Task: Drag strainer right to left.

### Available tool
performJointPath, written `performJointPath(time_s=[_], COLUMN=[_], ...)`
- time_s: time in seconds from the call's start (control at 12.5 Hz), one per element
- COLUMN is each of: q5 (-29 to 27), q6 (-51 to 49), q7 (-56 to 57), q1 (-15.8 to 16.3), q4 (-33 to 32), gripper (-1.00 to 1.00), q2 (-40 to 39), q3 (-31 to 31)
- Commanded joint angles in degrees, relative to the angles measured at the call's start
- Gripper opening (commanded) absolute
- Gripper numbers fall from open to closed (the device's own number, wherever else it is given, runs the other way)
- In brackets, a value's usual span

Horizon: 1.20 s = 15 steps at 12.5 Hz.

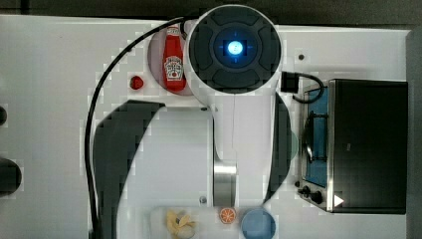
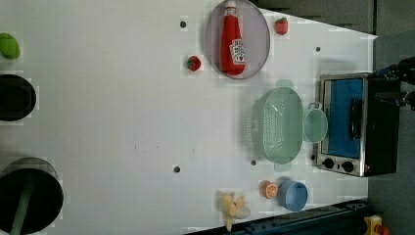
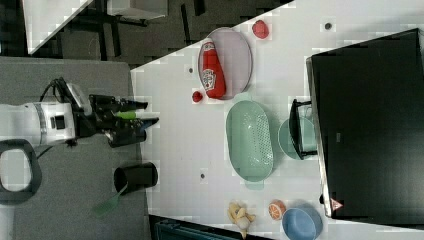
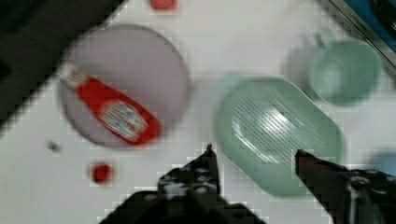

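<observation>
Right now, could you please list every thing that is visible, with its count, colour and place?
strainer: 1, pale green, on the white table, beside the cup
cup: 1, green, between strainer and oven
toaster oven: 1, black and silver, at the left view's right
plate: 1, grey-lilac, above the strainer in the left view
ketchup bottle: 1, red, lying on the plate
strawberries: 2, red, near the plate
bowl: 1, blue, below the oven in the left view
orange half: 1, orange, beside the bowl
bananas: 1 bunch, pale yellow
black pots: 2, left view's left edge
arm: 1, white
tool: 1, black, open, above the strainer
</observation>
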State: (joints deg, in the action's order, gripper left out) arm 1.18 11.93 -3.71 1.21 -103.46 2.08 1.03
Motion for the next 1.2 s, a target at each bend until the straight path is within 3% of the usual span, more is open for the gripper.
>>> performJointPath(time_s=[0.08, 0.24, 0.64, 1.2], q5=[1.4, 1.4, 1.3, 1.4], q6=[-12.8, -12.7, -5.1, 28.8], q7=[-1.1, -1.1, -3.1, -21.6], q1=[0.4, 0.4, 0.4, 0.4], q4=[-17.2, -17.5, -26.5, -39.7], gripper=[0.58, 0.99, 1.00, 1.00], q2=[30.3, 29.9, 25.0, 9.4], q3=[2.4, 2.4, 2.2, 1.2])
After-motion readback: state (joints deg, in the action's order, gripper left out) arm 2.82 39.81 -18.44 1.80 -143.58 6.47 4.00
